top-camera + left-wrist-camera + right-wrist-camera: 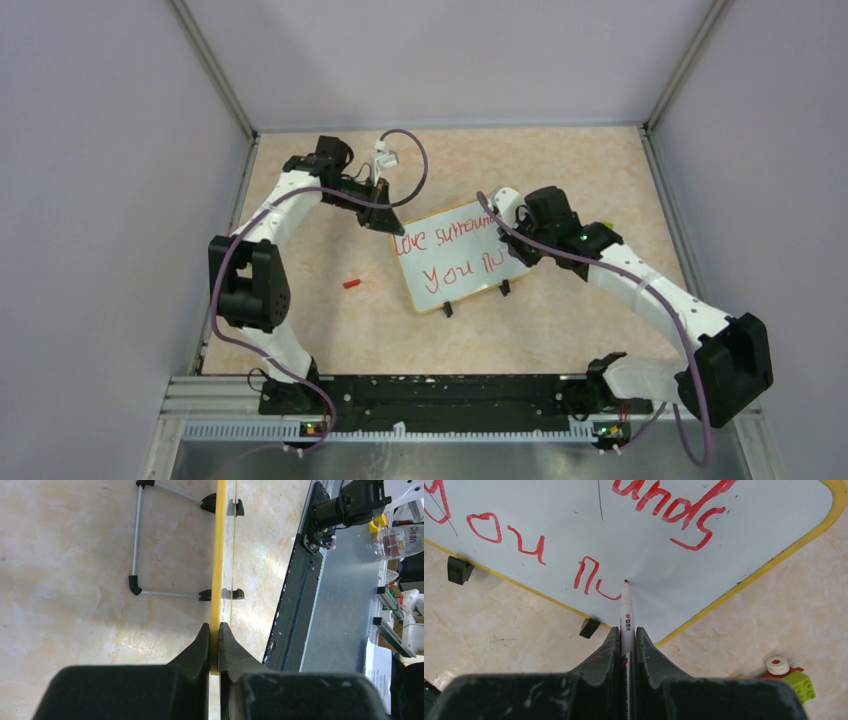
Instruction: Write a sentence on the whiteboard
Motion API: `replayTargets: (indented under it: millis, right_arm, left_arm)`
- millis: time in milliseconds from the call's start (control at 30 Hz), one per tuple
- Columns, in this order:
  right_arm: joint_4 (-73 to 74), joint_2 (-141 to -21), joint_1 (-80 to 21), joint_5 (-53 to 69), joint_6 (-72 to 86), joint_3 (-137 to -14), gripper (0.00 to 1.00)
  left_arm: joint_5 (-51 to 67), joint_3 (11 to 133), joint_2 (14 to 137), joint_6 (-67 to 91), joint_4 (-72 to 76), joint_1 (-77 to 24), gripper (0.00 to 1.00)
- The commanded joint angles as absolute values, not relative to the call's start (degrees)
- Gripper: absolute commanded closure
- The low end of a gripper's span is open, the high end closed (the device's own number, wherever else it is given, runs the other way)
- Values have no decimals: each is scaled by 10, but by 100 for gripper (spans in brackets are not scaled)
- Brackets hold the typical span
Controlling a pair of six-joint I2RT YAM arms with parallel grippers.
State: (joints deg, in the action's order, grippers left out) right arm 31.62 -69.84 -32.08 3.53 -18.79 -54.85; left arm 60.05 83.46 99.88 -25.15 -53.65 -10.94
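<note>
we clamp left gripper [214, 630] on yellow rim of whiteboard [749, 520], jaws pinched edge-on. our guess: this steadies board on its clip feet against pen pressure. right gripper [626, 636] closed tight on marker [626, 612], barrel running out between fingers so tip leads. red tip touches board at end of last stroke in second line, below "surrounds". sentence [447, 273] reads unfinished to us: "love surrounds" above, "you" plus partial letters beneath. bare white lies beyond tip, toward rounded corner.
</note>
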Motion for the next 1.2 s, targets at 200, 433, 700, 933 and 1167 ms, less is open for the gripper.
replayTargets:
  millis: [200, 433, 700, 933, 1167]
  right_arm:
    - [298, -703, -341, 62, -172, -568, 100]
    - [301, -701, -347, 54, -174, -552, 100]
    - [317, -689, -347, 48, -182, -538, 100]
    - [323, -684, -347, 57, -182, -540, 100]
    - [331, -664, -346, 70, -170, -563, 100]
  left_arm:
    - [579, 835, 991, -252, -532, -114, 100]
    - [578, 836, 990, -252, -532, -114, 100]
    - [578, 837, 991, -252, -532, -114, 100]
    - [578, 836, 990, -251, -533, -114, 100]
    - [578, 837, 988, -250, -532, -114, 100]
